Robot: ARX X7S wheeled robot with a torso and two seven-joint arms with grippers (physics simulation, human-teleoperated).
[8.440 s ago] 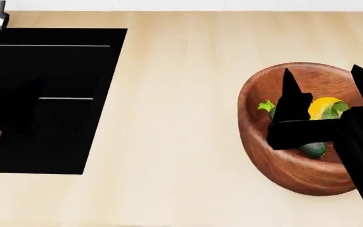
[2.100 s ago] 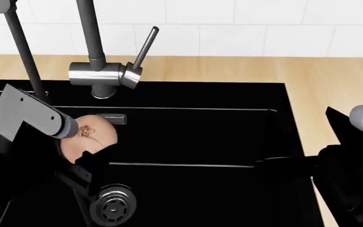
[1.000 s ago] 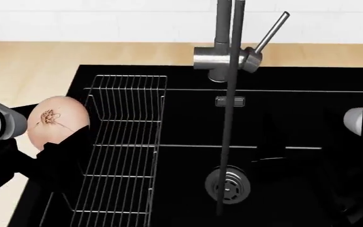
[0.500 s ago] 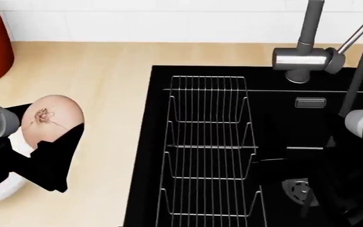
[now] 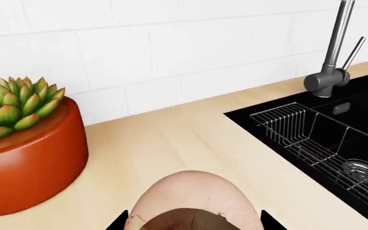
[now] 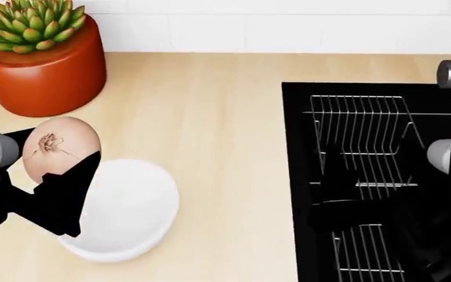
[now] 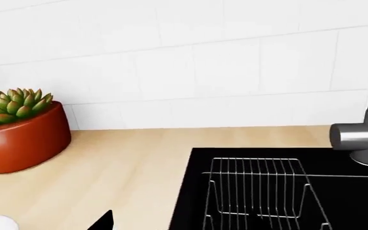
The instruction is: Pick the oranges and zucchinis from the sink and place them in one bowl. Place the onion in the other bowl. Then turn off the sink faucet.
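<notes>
Onion carried to the second bowl.

The left hand [image 6: 53, 176] pinched the onion [image 6: 59, 148] just above the white bowl's [image 6: 135, 223] rim on the worktop [image 6: 209, 117]; next, I judged, centre and release. The right hand was empty.

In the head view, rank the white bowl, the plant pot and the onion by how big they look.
1. Plant pot and white bowl: alike, too close to rank.
2. Onion: smallest, though held nearer the camera by the left gripper.
</notes>
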